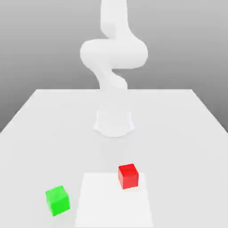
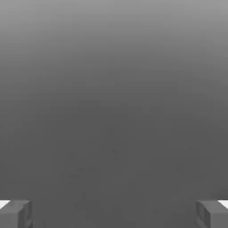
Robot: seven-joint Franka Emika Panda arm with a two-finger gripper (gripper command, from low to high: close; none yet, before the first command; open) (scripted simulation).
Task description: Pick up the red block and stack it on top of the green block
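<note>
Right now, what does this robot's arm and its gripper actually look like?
The arm is plain white, made of thick rounded segments that rise from a round white base on the table. No cables or markings show. The gripper has two blocky grey fingertips with white edges.

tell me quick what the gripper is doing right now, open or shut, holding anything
Gripper: open, fingers spread wide apart with nothing between them. The red block and the green block both sit on the table.

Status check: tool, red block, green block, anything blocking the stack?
Tool open, holding nothing. Red block on the table, untouched. Green block apart, toward the exterior view's left, top bare. Nothing between them.
</note>
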